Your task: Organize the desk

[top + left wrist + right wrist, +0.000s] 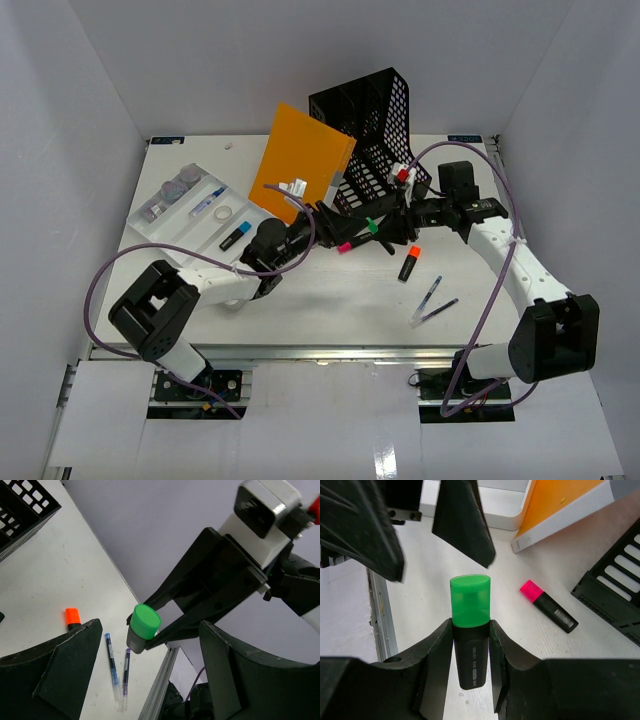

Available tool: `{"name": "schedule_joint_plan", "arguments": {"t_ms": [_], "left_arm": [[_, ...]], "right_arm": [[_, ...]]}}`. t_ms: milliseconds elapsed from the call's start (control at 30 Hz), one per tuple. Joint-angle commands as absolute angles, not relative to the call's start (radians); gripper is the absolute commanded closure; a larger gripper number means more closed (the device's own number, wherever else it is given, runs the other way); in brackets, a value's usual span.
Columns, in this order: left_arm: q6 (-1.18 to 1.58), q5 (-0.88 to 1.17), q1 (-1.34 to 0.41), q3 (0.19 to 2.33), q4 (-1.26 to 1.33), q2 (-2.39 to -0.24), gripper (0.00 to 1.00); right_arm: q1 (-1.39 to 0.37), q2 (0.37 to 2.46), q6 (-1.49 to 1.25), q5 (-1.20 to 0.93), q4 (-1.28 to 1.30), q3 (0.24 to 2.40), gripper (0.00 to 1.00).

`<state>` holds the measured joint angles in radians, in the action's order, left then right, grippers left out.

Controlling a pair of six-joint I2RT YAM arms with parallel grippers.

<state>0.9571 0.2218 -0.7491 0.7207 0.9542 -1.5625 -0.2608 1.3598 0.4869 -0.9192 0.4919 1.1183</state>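
My right gripper (383,229) is shut on a green-capped black highlighter (372,226), cap pointing away from it, held above the white desk (330,305). In the right wrist view the highlighter (470,645) sits squarely between the fingers (432,655). My left gripper (340,226) is open and empty, jaws wide, facing the green cap (146,619) a short way from it. Its fingers (462,520) show beyond the cap in the right wrist view. The two grippers meet nose to nose over the desk's middle.
A pink highlighter (350,245) lies under the grippers, an orange one (409,262) to the right, and two pens (432,302) near the front rail (330,352). A white compartmented tray (190,215) stands at left. An orange folder (300,160) and black mesh rack (375,135) stand behind.
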Motion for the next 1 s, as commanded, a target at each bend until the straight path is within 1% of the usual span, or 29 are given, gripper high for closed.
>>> {"name": "schedule_joint_plan", "arguments": {"t_ms": [0, 100, 200, 333, 433, 500, 567, 600, 700, 800, 833, 867, 967], "left_arm": [[0.982, 0.211, -0.756, 0.794, 0.845, -1.581, 0.14], [0.983, 0.21, -0.756, 0.811, 0.794, -1.588, 0.15], [0.982, 0.194, -0.756, 0.829, 0.736, -1.588, 0.19], [0.983, 0.164, -0.756, 0.853, 0.682, -1.588, 0.26], [0.982, 0.158, -0.758, 0.871, 0.649, -1.595, 0.35], [0.982, 0.158, -0.757, 0.886, 0.639, -1.598, 0.39], [0.982, 0.161, -0.758, 0.894, 0.624, -1.605, 0.49], [0.98, 0.161, -0.758, 0.901, 0.615, -1.606, 0.51], [0.976, 0.17, -0.758, 0.906, 0.608, -1.611, 0.69], [0.969, 0.176, -0.758, 0.906, 0.596, -1.608, 0.81], [0.966, 0.176, -0.758, 0.906, 0.591, -1.607, 0.86], [0.96, 0.176, -0.758, 0.905, 0.585, -1.604, 0.91], [0.936, 0.173, -0.758, 0.905, 0.555, -1.59, 1.0]], "right_arm": [[-0.311, 1.329, 0.429, -0.839, 0.39, 1.112, 0.92], [-0.331, 1.324, 0.407, -0.788, 0.36, 1.111, 0.92], [-0.369, 1.308, 0.39, -0.71, 0.324, 1.108, 0.92], [-0.408, 1.295, 0.385, -0.642, 0.306, 1.103, 0.92], [-0.433, 1.292, 0.385, -0.607, 0.3, 1.096, 0.91], [-0.443, 1.292, 0.386, -0.584, 0.298, 1.092, 0.9], [-0.456, 1.295, 0.388, -0.567, 0.295, 1.091, 0.88], [-0.457, 1.296, 0.391, -0.557, 0.295, 1.091, 0.88], [-0.464, 1.303, 0.391, -0.529, 0.289, 1.093, 0.88], [-0.465, 1.31, 0.392, -0.511, 0.287, 1.096, 0.85], [-0.465, 1.312, 0.393, -0.509, 0.288, 1.097, 0.83], [-0.465, 1.313, 0.394, -0.512, 0.29, 1.096, 0.76], [-0.465, 1.313, 0.414, -0.533, 0.302, 1.095, 0.49]]}}
